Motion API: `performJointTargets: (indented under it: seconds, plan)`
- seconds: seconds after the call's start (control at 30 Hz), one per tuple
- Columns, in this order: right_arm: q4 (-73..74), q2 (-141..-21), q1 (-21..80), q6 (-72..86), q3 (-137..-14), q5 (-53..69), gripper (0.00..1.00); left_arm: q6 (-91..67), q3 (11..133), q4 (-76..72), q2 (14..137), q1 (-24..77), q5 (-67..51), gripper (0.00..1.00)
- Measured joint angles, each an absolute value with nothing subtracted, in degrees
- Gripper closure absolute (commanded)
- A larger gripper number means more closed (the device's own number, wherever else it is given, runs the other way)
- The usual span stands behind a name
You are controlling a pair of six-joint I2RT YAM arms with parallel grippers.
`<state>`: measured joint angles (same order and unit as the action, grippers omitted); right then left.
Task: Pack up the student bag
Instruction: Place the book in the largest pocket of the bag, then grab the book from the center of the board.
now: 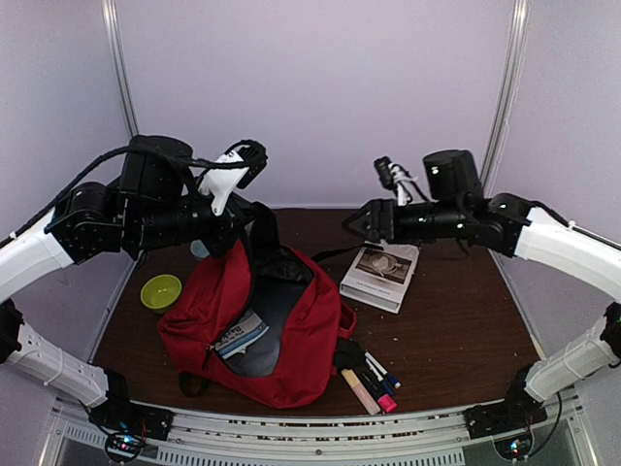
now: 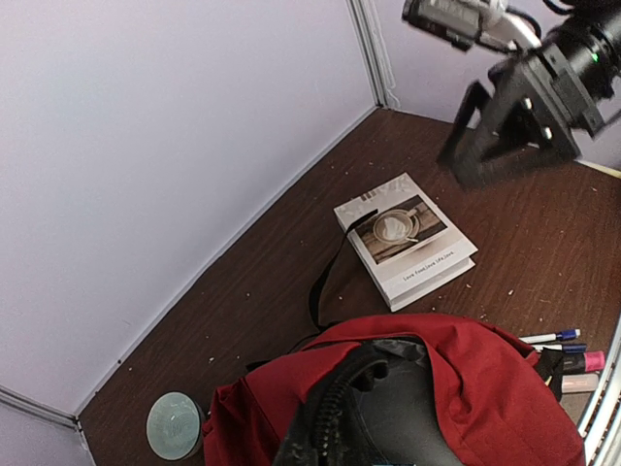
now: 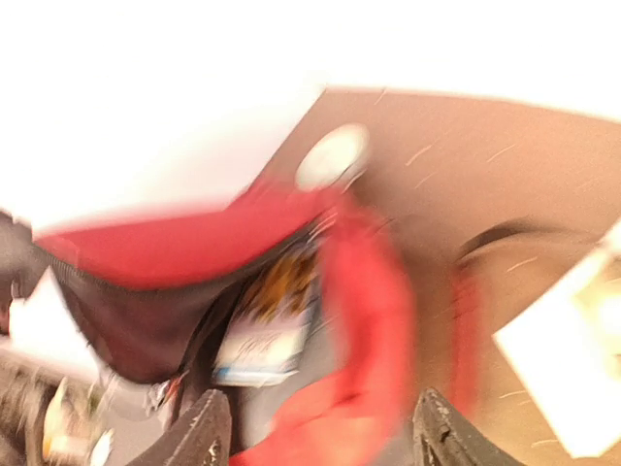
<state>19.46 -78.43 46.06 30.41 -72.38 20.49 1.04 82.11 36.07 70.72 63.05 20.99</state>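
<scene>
Red fabric student bag (image 1: pixel 310 340) lies open-mouthed mid-worktop (image 1: pixel 456 330), one printed booklet (image 1: pixel 240 338) inside, its lettering too small to read. At its black-zippered rim the left gripper (image 1: pixel 243 221) is clamped tight, holding it up; the right gripper (image 3: pixel 320 437) hangs empty, fingers spread wide. One coffee-cup-cover book (image 1: pixel 380 275) lies right of the bag, one green bowl (image 1: pixel 161 291) left, one pale round lid (image 2: pixel 175 425) behind, about four pens (image 1: pixel 374 381) at its front right corner.

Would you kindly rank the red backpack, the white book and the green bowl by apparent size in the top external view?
1. red backpack, by far the largest.
2. white book, clearly smaller.
3. green bowl, smallest.
</scene>
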Motion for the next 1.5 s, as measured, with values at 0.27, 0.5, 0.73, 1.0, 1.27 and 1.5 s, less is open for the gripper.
performJointTargets:
  seconds: [0.27,0.5,0.73,1.0,1.27,1.5]
  plan:
    - [18.4,-76.5,21.8,30.0,-56.7,21.0,0.19,1.1,82.1,36.1,70.7,63.0,21.0,1.0]
    - [16.6,-92.2,13.3,32.3,-55.4,26.2,0.29,1.1,81.9,36.0,70.7,63.0,21.1,1.0]
    - [9.5,-100.9,12.2,36.1,-60.9,29.6,0.32,1.1,81.1,36.1,69.6,63.0,21.9,1.0]
    - [7.1,-104.9,12.1,39.0,-62.6,29.9,0.27,1.6,81.1,36.1,69.4,63.0,22.2,1.0]
    - [5.6,-104.9,12.1,40.1,-61.1,29.1,0.41,1.9,81.1,36.1,69.5,63.0,22.1,1.0]
    - [-0.1,-107.4,12.1,44.7,-60.7,30.8,0.51,2.1,81.1,36.1,69.9,63.0,21.6,1.0]
